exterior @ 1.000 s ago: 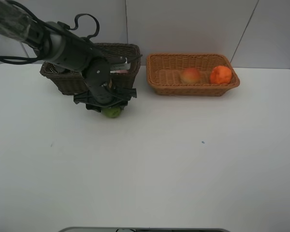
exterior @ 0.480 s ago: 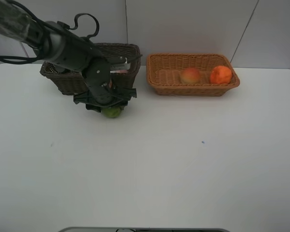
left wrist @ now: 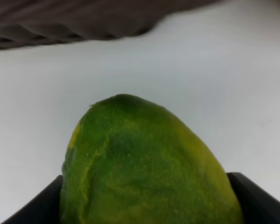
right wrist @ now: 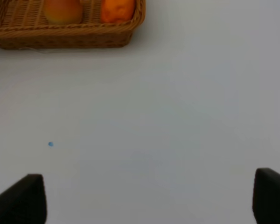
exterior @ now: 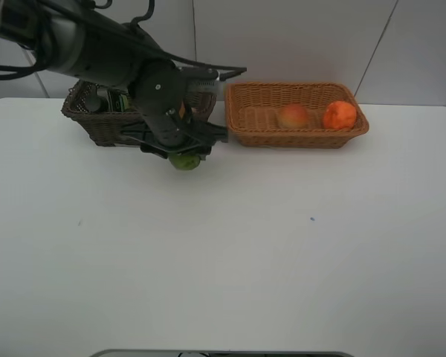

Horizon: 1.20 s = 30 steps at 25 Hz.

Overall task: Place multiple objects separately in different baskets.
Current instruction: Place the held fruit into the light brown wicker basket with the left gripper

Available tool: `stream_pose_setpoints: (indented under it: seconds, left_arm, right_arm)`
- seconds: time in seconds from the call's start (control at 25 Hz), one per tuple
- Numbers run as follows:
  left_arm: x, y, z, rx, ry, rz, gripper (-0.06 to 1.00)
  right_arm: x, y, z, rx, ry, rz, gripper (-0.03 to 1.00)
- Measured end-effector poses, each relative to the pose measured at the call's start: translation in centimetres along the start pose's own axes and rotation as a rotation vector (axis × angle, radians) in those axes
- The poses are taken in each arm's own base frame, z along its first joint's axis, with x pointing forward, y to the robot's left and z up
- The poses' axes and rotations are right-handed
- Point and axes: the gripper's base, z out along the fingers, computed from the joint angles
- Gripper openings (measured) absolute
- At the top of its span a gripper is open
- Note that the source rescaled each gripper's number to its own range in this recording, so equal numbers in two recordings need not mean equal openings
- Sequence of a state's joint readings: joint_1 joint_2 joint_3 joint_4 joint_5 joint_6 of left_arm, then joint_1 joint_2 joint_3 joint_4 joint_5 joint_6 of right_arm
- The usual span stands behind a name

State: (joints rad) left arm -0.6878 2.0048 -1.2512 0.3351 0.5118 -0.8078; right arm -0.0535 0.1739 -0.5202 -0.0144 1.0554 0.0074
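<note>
My left gripper (exterior: 180, 151) is shut on the green citrus (exterior: 184, 161), held just in front of the dark brown basket (exterior: 97, 128). In the left wrist view the citrus (left wrist: 144, 154) fills the space between the dark fingers of the left gripper (left wrist: 147, 207), with the dark basket's wall (left wrist: 60, 23) beyond. The light tan basket (exterior: 297, 136) holds the peach-like fruit (exterior: 293, 116) and the orange (exterior: 339, 114). My right gripper (right wrist: 151, 196) is open over bare table, with nothing between its fingers; that basket (right wrist: 60, 39) lies ahead of it.
The left arm (exterior: 97, 59) reaches over the dark basket and hides most of what lies in it. A white table (exterior: 245, 260) spreads in front of both baskets. A small blue speck (right wrist: 50, 144) marks the table.
The left gripper has carried the green citrus to the right and slightly back, toward the gap between the two baskets. Nothing else moved.
</note>
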Motion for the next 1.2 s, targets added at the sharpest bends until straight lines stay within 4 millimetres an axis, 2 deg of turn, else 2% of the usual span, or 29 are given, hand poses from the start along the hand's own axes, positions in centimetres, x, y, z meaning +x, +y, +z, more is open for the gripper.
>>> stream_pose_setpoints:
  seconds: [0.12, 0.24, 0.48, 0.64, 0.8, 0.88, 1.08, 1.2]
  left_arm:
    - [0.6, -1.7, -0.6, 0.041, 0.013, 0.131, 0.63]
    - [-0.2, -3.3, -1.6, 0.099, -0.018, 0.230, 0.63]
    - [-4.7, -6.1, -3.7, 0.200, -0.195, 0.261, 0.63]
    - [-7.4, -7.9, -3.6, 0.255, -0.306, 0.263, 0.63]
    - [-9.4, -9.3, -2.4, 0.297, -0.397, 0.273, 0.63]
    - [-9.8, -9.7, -1.0, 0.306, -0.420, 0.275, 0.63]
    - [-10.2, -8.7, 2.5, 0.298, -0.429, 0.260, 0.63]
    - [-10.3, -8.1, 3.6, 0.291, -0.431, 0.251, 0.63]
  right_arm:
    - [0.0, 0.0, 0.0, 0.000, 0.000, 0.000, 0.91]
    - [0.0, 0.0, 0.0, 0.000, 0.000, 0.000, 0.91]
    - [0.0, 0.0, 0.0, 0.000, 0.000, 0.000, 0.91]
    - [0.0, 0.0, 0.0, 0.000, 0.000, 0.000, 0.91]
    - [0.0, 0.0, 0.0, 0.000, 0.000, 0.000, 0.91]
    - [0.0, 0.0, 0.0, 0.000, 0.000, 0.000, 0.91]
    - [0.0, 0.0, 0.0, 0.000, 0.000, 0.000, 0.91]
    - [0.0, 0.0, 0.0, 0.000, 0.000, 0.000, 0.91]
